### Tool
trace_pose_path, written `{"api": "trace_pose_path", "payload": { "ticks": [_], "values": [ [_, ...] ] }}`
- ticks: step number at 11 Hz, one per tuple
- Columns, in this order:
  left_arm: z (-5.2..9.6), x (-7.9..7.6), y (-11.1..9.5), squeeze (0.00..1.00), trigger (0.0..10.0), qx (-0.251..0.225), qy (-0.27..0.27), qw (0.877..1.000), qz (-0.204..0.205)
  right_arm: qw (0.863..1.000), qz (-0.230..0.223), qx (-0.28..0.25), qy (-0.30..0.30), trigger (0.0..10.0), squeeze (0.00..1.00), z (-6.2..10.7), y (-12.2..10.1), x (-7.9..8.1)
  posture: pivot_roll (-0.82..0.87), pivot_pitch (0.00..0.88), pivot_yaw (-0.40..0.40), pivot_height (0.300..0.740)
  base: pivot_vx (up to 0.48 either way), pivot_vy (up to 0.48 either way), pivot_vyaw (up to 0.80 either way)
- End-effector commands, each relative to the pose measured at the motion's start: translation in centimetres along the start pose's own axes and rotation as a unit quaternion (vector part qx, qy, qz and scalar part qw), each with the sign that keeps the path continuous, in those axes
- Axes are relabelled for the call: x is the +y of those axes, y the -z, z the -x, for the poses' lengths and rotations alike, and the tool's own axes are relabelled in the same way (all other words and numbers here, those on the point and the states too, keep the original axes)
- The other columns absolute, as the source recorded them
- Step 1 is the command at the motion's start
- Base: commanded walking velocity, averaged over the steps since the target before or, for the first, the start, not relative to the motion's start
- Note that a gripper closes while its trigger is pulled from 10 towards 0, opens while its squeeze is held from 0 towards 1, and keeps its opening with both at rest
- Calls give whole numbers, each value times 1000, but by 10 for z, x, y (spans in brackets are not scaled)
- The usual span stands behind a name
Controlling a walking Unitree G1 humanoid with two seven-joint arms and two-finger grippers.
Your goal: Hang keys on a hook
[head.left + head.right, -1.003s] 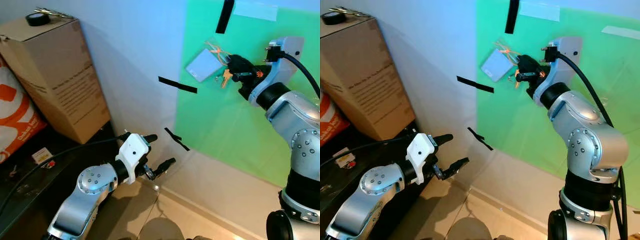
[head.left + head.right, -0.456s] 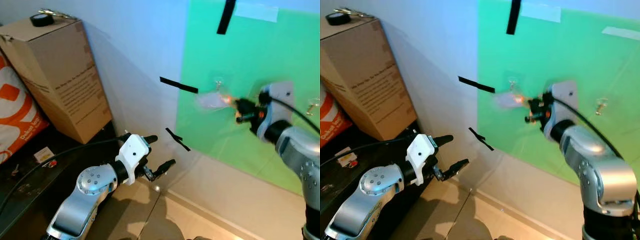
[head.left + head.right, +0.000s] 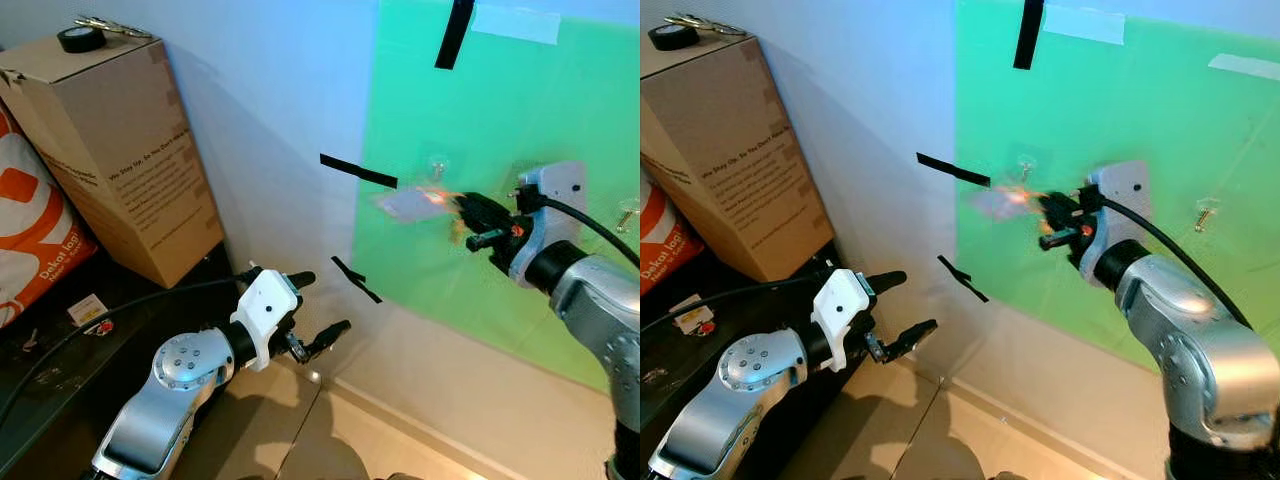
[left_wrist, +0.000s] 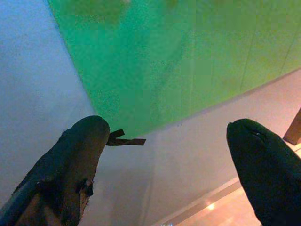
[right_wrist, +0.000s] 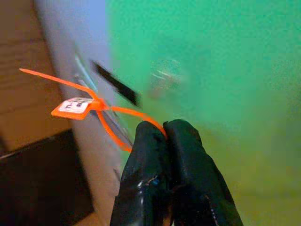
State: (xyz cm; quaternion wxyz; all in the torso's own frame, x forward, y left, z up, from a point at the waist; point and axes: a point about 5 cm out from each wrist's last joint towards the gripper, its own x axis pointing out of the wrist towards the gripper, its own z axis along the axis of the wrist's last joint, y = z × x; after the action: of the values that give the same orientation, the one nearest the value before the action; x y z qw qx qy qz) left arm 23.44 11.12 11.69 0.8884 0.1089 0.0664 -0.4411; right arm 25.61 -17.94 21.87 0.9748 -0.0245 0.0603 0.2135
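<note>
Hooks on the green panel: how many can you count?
2. One clear hook sits just above the right gripper holding the keys; another hook sits further right. Others may be hidden.

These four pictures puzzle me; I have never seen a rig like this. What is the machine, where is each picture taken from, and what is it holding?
It is a humanoid robot with two silver arms, each ending in a gripper of two black fingers. The two wide pictures come from cameras in its head; the two close ones look along each wrist. The right gripper is shut on the keys, which carry an orange tie, and holds them in the air in front of the green sheet just below a small clear hook. The left gripper hangs open, low by the wall. A cardboard box stands to the left.
</note>
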Motion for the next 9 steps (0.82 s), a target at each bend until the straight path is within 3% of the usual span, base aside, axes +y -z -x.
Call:
{"api": "trace_pose_path", "payload": {
  "ticks": [1, 2, 4, 6, 9],
  "values": [
    [1, -2, -1, 0, 10000, 3, 7, 1000, -4, 999, 8, -24, -42, 10000, 0, 0, -7, 12, -34, 0, 44, 740, 0, 0, 0],
    [1, -1, -1, 0, 10000, 3, 6, 1000, -5, 997, -15, -73, -30, 10000, 0, -3, -21, 12, -32, 0, 45, 740, 0, 0, 0],
    [1, 0, -1, 0, 10000, 3, 5, 1000, -5, 994, -30, -105, 26, 10000, 0, -6, -30, -2, -32, 0, 46, 740, 0, 0, 0],
    [1, 1, -1, 0, 10000, 3, 4, 1000, -5, 987, -51, -84, 127, 10000, 0, -6, -20, -29, -29, 0, 43, 740, 0, 0, 0],
    [1, 1, -1, 0, 10000, 4, 3, 1000, -5, 984, -60, -76, 149, 10000, 0, -4, -15, -34, -28, 0, 42, 740, 0, 0, 0]
  ]
}}
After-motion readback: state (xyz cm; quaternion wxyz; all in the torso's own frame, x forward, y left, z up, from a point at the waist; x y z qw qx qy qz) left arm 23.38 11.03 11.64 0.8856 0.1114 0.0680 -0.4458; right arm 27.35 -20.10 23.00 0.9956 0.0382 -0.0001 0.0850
